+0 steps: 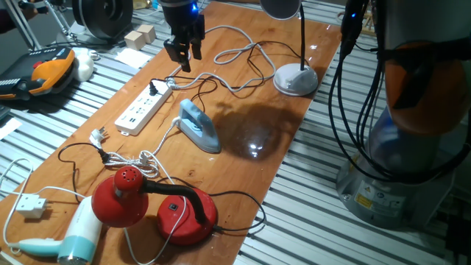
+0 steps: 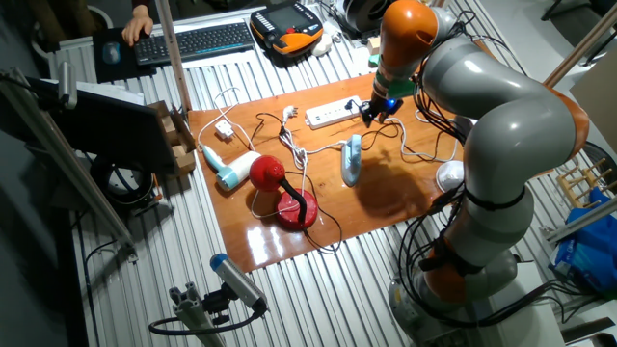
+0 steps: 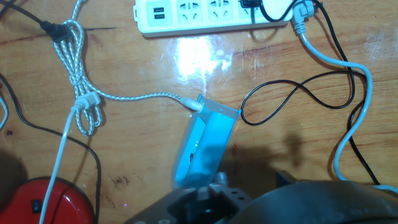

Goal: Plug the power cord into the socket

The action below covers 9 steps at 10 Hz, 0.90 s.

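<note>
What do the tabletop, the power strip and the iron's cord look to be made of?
Tabletop: wood, probably varnished, with visible grain and bright glare. Power strip: smooth white plastic, by its moulded look. Iron: light blue, likely plastic; its cord looks fabric-braided, speckled white and grey.

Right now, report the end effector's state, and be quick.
End effector: hanging high above the iron, fingers pointing down with a small gap between them and nothing visible in it. It is not shut, but whether it is fully open cannot be told.
</note>
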Each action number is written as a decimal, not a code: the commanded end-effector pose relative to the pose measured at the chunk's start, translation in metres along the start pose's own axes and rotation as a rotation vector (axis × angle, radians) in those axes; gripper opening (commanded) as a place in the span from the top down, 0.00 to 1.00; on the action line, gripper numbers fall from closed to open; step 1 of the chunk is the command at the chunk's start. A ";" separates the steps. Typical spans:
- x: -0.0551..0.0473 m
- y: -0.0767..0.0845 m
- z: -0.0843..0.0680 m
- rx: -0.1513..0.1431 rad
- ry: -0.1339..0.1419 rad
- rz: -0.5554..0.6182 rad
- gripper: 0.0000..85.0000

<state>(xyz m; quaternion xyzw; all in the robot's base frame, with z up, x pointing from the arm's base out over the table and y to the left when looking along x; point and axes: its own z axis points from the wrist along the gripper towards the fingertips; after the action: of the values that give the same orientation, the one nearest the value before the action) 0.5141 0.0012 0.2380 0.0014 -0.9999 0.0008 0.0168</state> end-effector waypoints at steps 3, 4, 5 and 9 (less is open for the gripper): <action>-0.001 0.001 0.001 0.000 -0.008 0.004 1.00; -0.001 0.001 0.002 0.001 -0.011 0.007 1.00; -0.001 0.001 0.002 0.003 -0.011 0.007 1.00; -0.001 0.005 0.004 0.004 -0.016 0.033 1.00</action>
<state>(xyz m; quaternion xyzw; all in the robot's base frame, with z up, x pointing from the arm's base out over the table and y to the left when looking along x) 0.5149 0.0063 0.2337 -0.0156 -0.9998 0.0035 0.0087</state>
